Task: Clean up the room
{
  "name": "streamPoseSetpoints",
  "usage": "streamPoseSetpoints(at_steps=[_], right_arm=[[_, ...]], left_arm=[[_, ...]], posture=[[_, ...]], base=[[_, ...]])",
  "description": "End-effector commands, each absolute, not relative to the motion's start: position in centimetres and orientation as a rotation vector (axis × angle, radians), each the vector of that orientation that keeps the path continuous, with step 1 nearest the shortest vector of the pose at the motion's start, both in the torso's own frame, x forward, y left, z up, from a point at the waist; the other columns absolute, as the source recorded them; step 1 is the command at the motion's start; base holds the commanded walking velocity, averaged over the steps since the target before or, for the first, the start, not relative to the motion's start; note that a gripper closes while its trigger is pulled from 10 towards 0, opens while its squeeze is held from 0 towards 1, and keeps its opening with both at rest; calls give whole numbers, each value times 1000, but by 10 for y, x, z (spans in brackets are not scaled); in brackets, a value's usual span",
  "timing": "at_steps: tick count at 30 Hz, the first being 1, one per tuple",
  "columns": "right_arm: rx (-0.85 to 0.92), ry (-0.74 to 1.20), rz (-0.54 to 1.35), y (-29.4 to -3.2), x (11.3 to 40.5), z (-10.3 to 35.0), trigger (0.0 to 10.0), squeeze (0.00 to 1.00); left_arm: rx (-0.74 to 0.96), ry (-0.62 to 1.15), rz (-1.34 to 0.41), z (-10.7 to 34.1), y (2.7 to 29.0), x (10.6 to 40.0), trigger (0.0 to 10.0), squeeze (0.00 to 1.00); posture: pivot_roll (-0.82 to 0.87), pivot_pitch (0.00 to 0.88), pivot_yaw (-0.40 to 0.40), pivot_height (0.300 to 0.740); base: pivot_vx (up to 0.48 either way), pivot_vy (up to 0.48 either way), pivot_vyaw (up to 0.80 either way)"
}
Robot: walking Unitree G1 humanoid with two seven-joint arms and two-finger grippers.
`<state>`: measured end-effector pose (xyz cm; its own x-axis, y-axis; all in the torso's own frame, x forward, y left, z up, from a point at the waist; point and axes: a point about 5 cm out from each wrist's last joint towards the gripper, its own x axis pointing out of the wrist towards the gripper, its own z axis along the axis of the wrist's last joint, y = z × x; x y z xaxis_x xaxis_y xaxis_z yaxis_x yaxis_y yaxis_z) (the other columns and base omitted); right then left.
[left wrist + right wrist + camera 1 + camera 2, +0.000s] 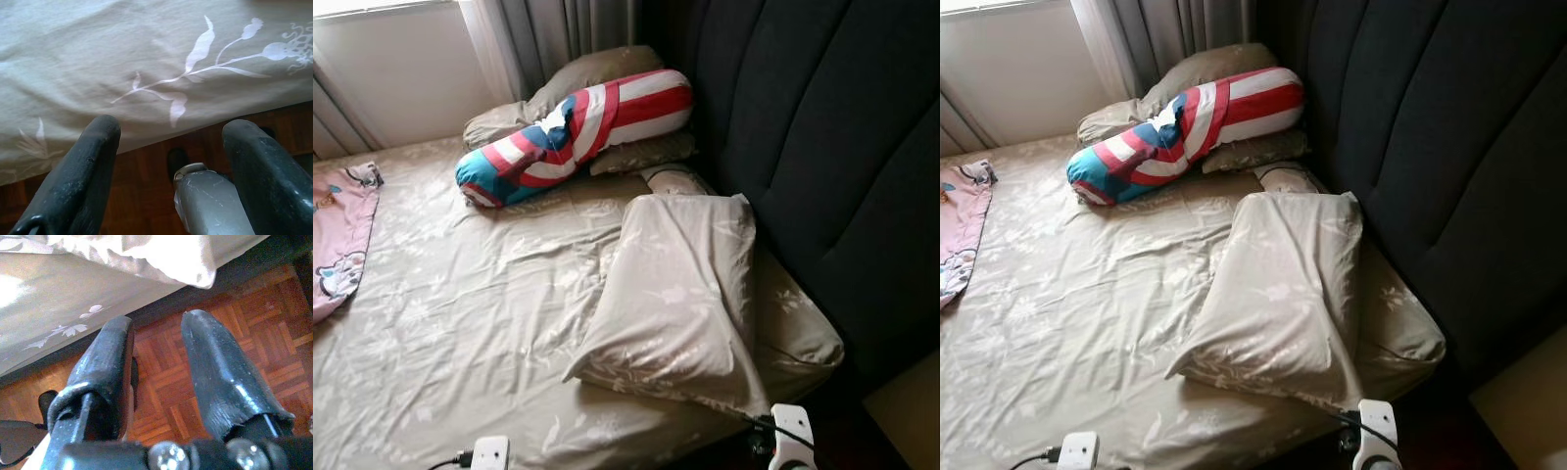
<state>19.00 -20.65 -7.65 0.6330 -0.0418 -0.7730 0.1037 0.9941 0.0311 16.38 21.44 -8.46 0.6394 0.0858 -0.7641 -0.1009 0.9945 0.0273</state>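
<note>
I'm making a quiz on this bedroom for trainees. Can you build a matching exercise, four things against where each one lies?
Things:
1. striped bolster
2. beige pillow
3. pink blanket
4. headboard

Places:
A. robot's left bed edge
B. near the curtains, atop pillows
C. upright along the robot's right
D. near corner, beside the headboard

Pairs: 1-B, 2-D, 3-A, 4-C

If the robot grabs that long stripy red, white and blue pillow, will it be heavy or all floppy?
The striped bolster pillow looks plump and stuffed, so it is probably light for its size. It already bends over the beige pillows beneath it, so it would likely sag at both ends if gripped in the middle. Being round, it may roll on the bed sheet when pushed.
</note>
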Motion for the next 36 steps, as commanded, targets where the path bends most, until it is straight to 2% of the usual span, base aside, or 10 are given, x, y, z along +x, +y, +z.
streamPoseSetpoints(at_steps=[1, 11, 22, 29, 30, 31, 34, 36], right_arm=[[74, 883, -83, -207, 188, -77, 10000, 0], [97, 832, -92, -207, 190, -75, 10000, 0], [125, 643, -66, -206, 198, -64, 10000, 0], [133, 587, -45, -205, 199, -61, 10000, 0], [116, 412, -6, -192, 250, -26, 10000, 0], [110, 354, 7, -187, 266, -13, 10000, 0], [115, 305, 9, -183, 275, -4, 10000, 0], [131, 287, 2, -182, 273, -5, 10000, 0]], left_arm=[[-9, 890, 109, -86, 216, 159, 10000, 0], [-101, 809, 149, -83, 215, 162, 10000, 0], [-159, 665, 106, -75, 214, 167, 10000, 0], [-156, 617, 67, -72, 213, 168, 10000, 0], [-160, 608, 71, -71, 213, 167, 10000, 0], [-163, 605, 73, -71, 213, 167, 10000, 0], [-167, 593, 78, -71, 214, 166, 10000, 0], [-122, 338, 25, -35, 201, 218, 10000, 0]], posture=[[-50, 33, 28, 740], [-63, 47, 33, 740], [-88, 67, 35, 740], [-92, 72, 33, 740], [-94, 70, 34, 740], [-94, 70, 34, 740], [-97, 67, 35, 740], [-98, 65, 35, 740]], base=[[0, -300, 0], [0, -30, 0], [0, 0, 0], [0, 0, 0], [0, 0, 0], [0, 0, 0], [0, 0, 0], [0, 0, 0]])
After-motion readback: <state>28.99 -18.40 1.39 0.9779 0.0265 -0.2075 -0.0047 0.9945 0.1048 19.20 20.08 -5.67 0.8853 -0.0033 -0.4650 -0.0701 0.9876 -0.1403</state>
